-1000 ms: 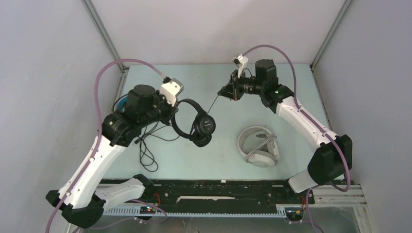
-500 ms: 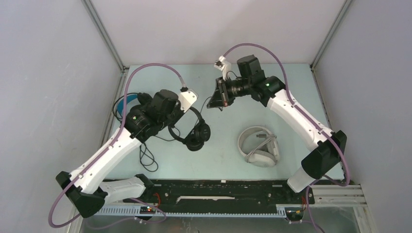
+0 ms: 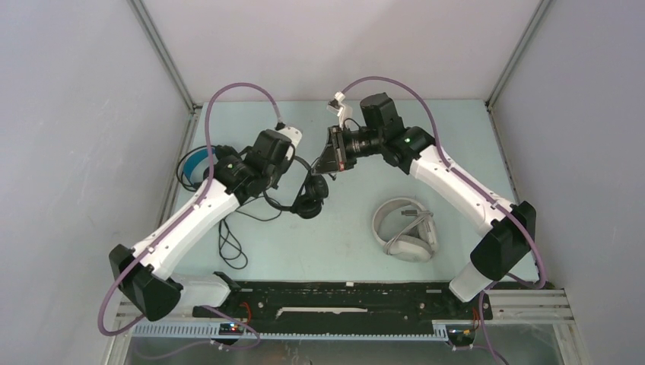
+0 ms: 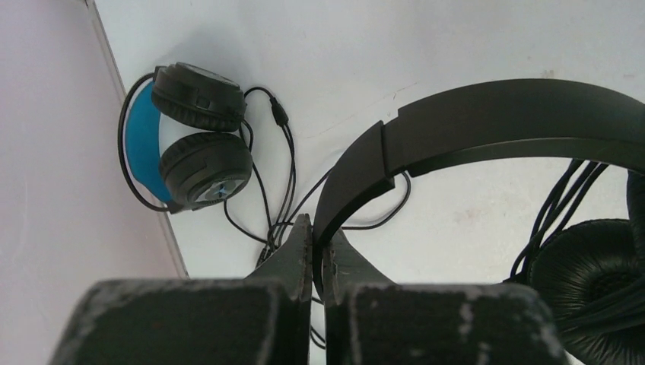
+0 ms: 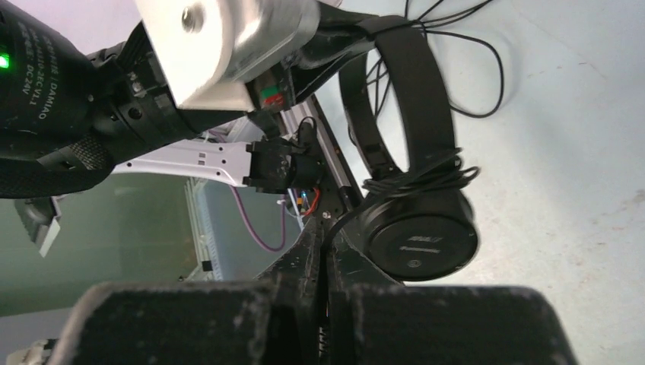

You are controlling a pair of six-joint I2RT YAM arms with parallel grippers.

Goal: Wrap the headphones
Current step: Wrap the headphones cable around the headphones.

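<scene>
My left gripper (image 3: pixel 294 163) is shut on the headband (image 4: pixel 494 114) of the small thin black headphones (image 3: pixel 310 199), holding them above the table. Their cable is looped round the lower earcup (image 5: pixel 422 239). My right gripper (image 3: pixel 321 166) is shut on that cable right beside the earcup; the thin black cable runs between its fingertips (image 5: pixel 325 236). The white headphones (image 3: pixel 411 247) lie on the table at the right, grey cable around them. The black headphones with blue lining (image 4: pixel 201 144) lie at the left wall, seen also in the top view (image 3: pixel 196 163).
A loose black cable (image 3: pixel 232 243) trails over the table below the left arm. A black rail (image 3: pixel 342 293) runs along the near edge. Metal frame posts (image 3: pixel 163 53) and grey walls close in the table on three sides.
The left arm has carried the black headphones down and toward the table's back. The right gripper has swung left, close to the earcup, so the stretch of cable between them has shortened.
</scene>
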